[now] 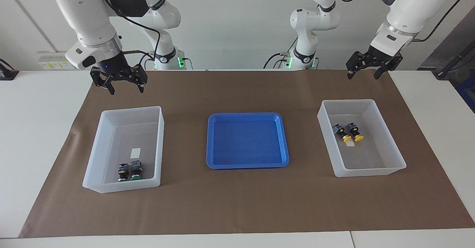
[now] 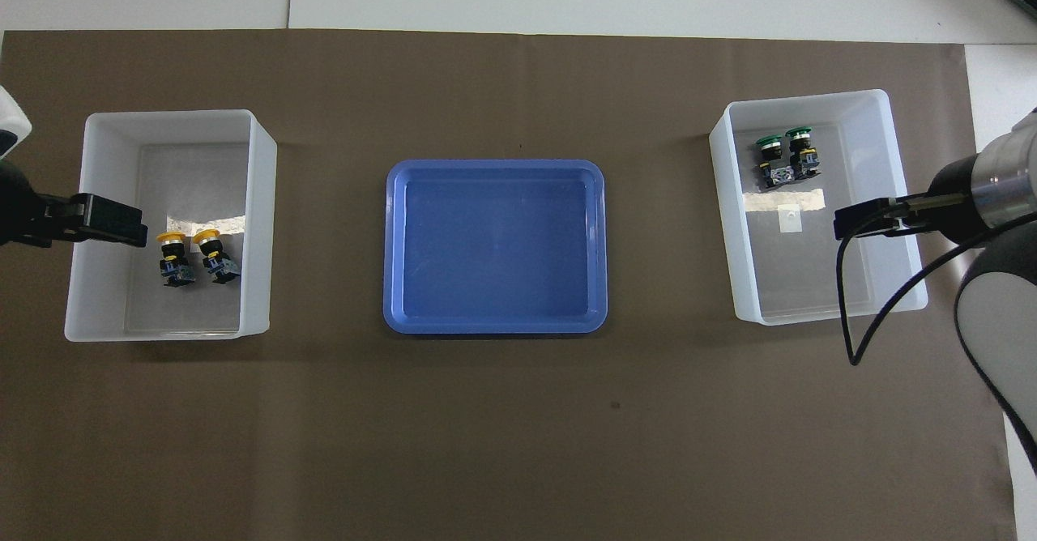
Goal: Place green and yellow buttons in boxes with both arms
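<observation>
A brown paper mat (image 1: pixel 237 211) is spread on the white table (image 1: pixel 33 129) before a pale wall (image 1: pixel 237 18). Flanking the blue tray (image 1: pixel 211 144), the green buttons (image 1: pixel 130 171) and the yellow buttons (image 1: pixel 349 132) are held in separate bins (image 1: pixel 122 112) (image 1: pixel 352 102). The left gripper (image 1: pixel 363 73) and right gripper (image 1: pixel 126 88) are raised with jaws apart, empty.

A robotics lab: two white robot arms (image 1: pixel 92 21) stand at a white table (image 1: pixel 37 129) covered with brown paper (image 1: pixel 237 203), against a bare wall (image 1: pixel 237 18) at the frame's top.
</observation>
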### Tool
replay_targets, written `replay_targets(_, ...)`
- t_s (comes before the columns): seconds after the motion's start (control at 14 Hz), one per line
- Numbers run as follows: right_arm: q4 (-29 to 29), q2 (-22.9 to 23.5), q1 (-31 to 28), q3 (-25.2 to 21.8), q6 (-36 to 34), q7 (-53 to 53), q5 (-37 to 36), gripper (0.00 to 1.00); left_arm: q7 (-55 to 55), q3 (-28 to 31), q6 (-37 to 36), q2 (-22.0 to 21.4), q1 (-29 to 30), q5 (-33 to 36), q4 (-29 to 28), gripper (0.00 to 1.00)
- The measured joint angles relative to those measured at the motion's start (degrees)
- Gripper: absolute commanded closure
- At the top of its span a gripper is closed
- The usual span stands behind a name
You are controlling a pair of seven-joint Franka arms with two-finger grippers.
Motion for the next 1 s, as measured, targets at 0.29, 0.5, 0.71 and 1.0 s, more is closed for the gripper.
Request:
replay_targets(0.29,0.0,0.0,-0.05,-0.02,0.0,0.0,-0.07,0.0,0.0,-0.04,-0.3,0.79,0.0,-0.03,1.97,0.0)
replay_targets(0.5,0.0,0.0,-0.06,-0.04,-0.01,0.0,-0.08,0.0,0.0,0.01,-0.29,0.82,0.02,-0.03,2.03,0.0)
replay_targets(0.71,-0.01,0.0,-0.06,-0.04,-0.03,0.0,-0.09,0.0,0.0,0.01,-0.29,0.85,0.03,-0.05,2.02,0.0)
replay_targets(1.0,-0.02,0.0,-0.06,-0.04,-0.03,0.0,-0.09,0.0,0.0,-0.03,-0.29,0.87,0.03,-0.09,2.02,0.0)
